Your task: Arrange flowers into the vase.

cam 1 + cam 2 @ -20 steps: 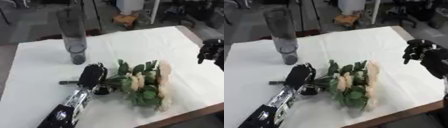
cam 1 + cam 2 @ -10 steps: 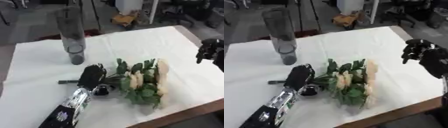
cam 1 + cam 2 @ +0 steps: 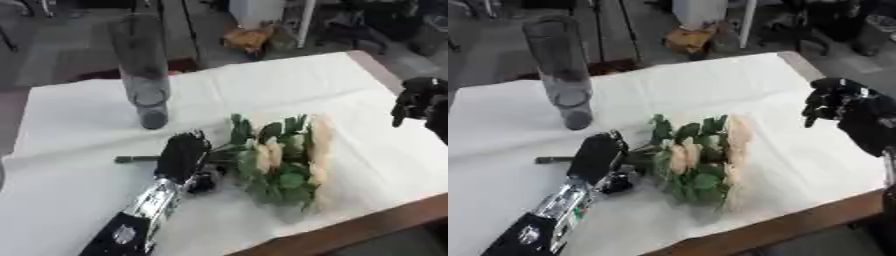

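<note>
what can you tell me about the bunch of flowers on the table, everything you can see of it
The bunch of flowers lies flat on its side on the white tablecloth, near the table's front edge. It has pale cream blooms among dark green leaves, heads toward the robot's right, and dark stems running left. The left hand rests over the stems, fingers bent down on them; whether they close round them cannot be seen. The tall clear vase stands apart behind it, and the right hand hangs clear to the right.
</note>
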Motion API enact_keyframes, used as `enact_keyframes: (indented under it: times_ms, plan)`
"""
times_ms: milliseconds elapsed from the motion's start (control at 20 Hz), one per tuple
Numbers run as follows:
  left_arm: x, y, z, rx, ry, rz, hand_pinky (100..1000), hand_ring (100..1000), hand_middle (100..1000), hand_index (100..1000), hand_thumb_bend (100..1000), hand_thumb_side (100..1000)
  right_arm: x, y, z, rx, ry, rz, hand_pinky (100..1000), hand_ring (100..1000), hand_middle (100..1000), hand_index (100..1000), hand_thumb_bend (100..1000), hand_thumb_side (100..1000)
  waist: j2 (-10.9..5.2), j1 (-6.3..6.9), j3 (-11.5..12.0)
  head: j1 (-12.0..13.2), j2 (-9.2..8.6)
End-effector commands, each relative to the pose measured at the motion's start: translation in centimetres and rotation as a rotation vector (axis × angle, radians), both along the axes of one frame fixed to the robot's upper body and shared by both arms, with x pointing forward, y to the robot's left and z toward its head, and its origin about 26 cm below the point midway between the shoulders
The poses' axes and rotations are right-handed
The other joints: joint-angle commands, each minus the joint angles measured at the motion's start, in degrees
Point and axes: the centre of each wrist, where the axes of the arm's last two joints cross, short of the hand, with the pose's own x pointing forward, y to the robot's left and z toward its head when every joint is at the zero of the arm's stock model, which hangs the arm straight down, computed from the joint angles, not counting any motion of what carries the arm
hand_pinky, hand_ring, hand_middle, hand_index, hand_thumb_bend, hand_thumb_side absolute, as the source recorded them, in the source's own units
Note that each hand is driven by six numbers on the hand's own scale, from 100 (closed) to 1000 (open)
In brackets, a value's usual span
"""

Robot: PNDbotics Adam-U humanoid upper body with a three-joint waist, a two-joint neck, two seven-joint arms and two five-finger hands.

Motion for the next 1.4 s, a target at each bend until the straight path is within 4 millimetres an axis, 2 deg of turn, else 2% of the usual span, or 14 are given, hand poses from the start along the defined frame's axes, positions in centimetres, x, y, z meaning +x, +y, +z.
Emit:
enact_keyframes:
  times_ms: [50, 250, 300, 350, 400, 450, 600, 650, 750, 1350, 1400]
  plan:
    - [0.3, 0.0, 0.7, -0.003, -0.024, 0.001, 100, 100, 100, 100, 724, 292, 0.0, -0.4, 1.5, -0.030, -0.033, -0.008, 506, 598, 601, 803, 831, 695, 0.19, -0.33, -0.09, -0.18, -0.64]
    - [0.3, 0.0, 0.7, -0.002, -0.024, 0.002, 100, 100, 100, 100, 724, 292, 0.0, -0.4, 1.5, -0.030, -0.033, -0.008, 506, 598, 601, 803, 831, 695, 0.19, -0.33, -0.09, -0.18, -0.64]
    - [0.3, 0.0, 0.8, -0.004, -0.031, 0.002, 230, 100, 100, 169, 771, 289, 0.0, -0.3, 1.5, -0.030, -0.033, -0.007, 507, 599, 601, 803, 831, 693, 0.13, -0.35, -0.05, -0.22, -0.69]
    - [0.3, -0.1, 1.1, -0.010, -0.043, 0.003, 324, 196, 100, 257, 377, 138, 0.0, -0.3, 1.5, -0.028, -0.032, -0.006, 507, 599, 601, 803, 832, 692, -0.01, -0.39, 0.00, -0.29, -0.77]
    - [0.2, -0.1, 1.2, -0.018, -0.046, 0.009, 324, 196, 100, 257, 377, 138, 0.0, -0.3, 1.5, -0.026, -0.031, -0.006, 507, 599, 601, 803, 832, 692, -0.15, -0.43, 0.02, -0.34, -0.87]
    - [0.2, -0.1, 1.4, -0.029, -0.051, 0.016, 293, 177, 100, 252, 171, 100, 0.0, -0.3, 1.4, -0.025, -0.031, -0.006, 507, 599, 601, 803, 831, 692, -0.23, -0.46, 0.04, -0.39, -0.91]
    - [0.2, -0.1, 1.4, -0.048, -0.058, 0.023, 293, 177, 100, 252, 171, 100, -0.1, -0.2, 1.5, -0.023, -0.029, -0.005, 507, 599, 601, 803, 831, 692, -0.30, -0.48, 0.03, -0.41, -0.96]
    - [0.2, -0.2, 1.6, -0.061, -0.065, 0.025, 129, 100, 100, 155, 100, 187, -0.1, -0.2, 1.5, -0.022, -0.028, -0.005, 507, 599, 601, 803, 832, 692, -0.33, -0.50, 0.05, -0.48, -0.98]
    - [0.2, 0.0, 1.9, -0.096, -0.080, 0.020, 100, 100, 100, 121, 100, 165, -0.1, -0.2, 1.5, -0.021, -0.028, -0.005, 507, 599, 601, 803, 832, 692, -0.34, -0.49, 0.05, -0.54, -1.01]
    - [0.3, 0.2, 0.9, -0.135, -0.090, 0.006, 100, 100, 100, 121, 100, 165, -0.1, -0.2, 1.5, -0.020, -0.027, -0.005, 507, 599, 601, 803, 832, 692, -0.33, -0.49, 0.08, -0.59, -1.02]
    - [0.3, 0.2, 0.9, -0.134, -0.090, 0.006, 100, 100, 100, 100, 100, 172, -0.1, -0.2, 1.5, -0.020, -0.027, -0.005, 507, 599, 601, 803, 831, 694, -0.33, -0.49, 0.08, -0.59, -1.02]
